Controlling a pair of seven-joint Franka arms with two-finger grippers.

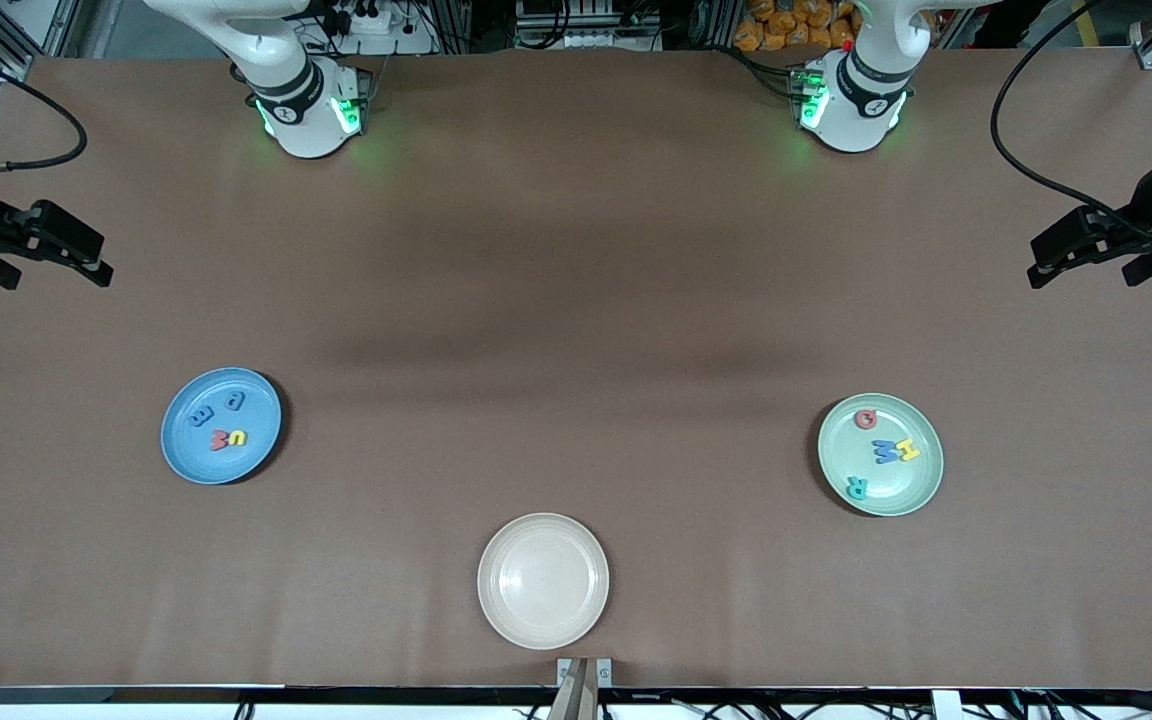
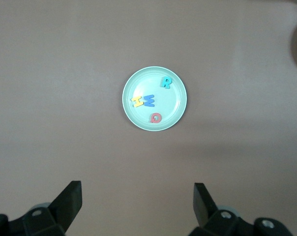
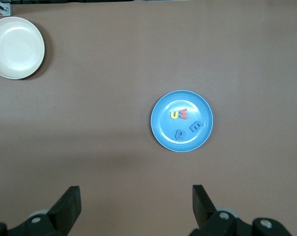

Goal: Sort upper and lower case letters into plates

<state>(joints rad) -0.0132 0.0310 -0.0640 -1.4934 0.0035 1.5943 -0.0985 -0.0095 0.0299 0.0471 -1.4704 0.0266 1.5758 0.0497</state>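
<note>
The sky-blue plate [image 1: 188, 458] lies toward the right arm's end of the table and holds several small letters: a blue e [image 1: 202, 416], a blue p [image 1: 235, 400], a red m [image 1: 220, 438] and a yellow u [image 1: 237, 437]. The mint green plate [image 1: 904, 488] lies toward the left arm's end and holds a red Q [image 1: 866, 419], a blue M [image 1: 884, 452], a yellow H [image 1: 907, 451] and a teal R [image 1: 856, 488]. My right gripper [image 1: 54, 272] [image 3: 136, 192] is open and empty, high over the table. My left gripper [image 1: 1086, 272] [image 2: 137, 189] is open and empty, also raised. The right wrist view shows the blue plate [image 3: 163, 129]. The left wrist view shows the green plate [image 2: 174, 101].
An empty cream-beige plate [image 1: 543, 580] sits near the table's front edge, between the two other plates. It shows in the right wrist view [image 3: 15, 47] too. Brown table surface lies all around the plates.
</note>
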